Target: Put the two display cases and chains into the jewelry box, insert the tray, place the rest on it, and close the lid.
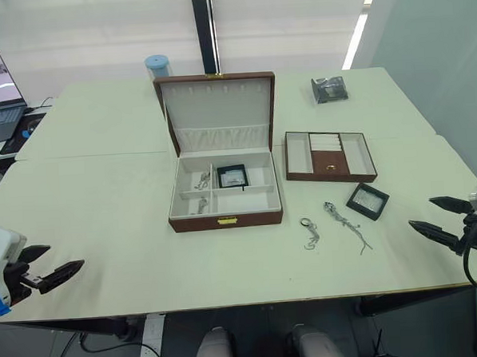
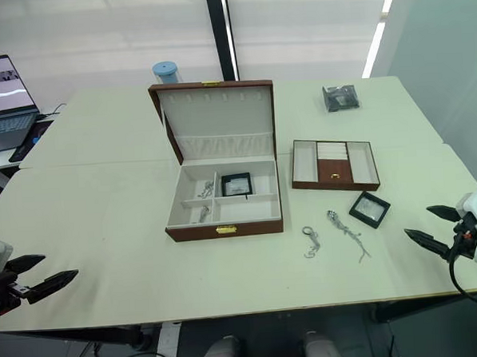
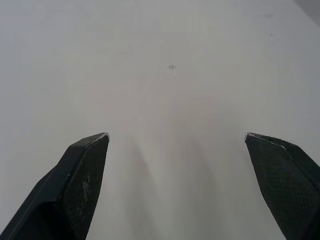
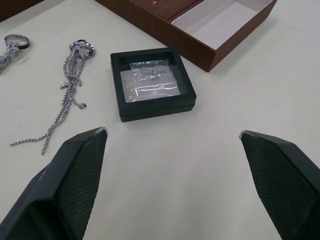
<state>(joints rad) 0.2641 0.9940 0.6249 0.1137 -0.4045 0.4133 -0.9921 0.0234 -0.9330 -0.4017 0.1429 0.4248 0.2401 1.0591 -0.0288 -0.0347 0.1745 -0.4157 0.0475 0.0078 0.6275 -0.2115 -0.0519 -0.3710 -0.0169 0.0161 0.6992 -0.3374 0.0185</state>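
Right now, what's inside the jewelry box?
The jewelry box holds one display case in its upper right compartment and chains in the left compartments. Its near wall hides the front edge of the floor.

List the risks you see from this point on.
1. The chains on the table are thin and sprawled flat; the open right gripper may pinch only part of one or drag it.
2. The display case lies close to the tray, so a grasp there could bump the tray.
3. The lid stands upright; reaching into the box could knock it shut.
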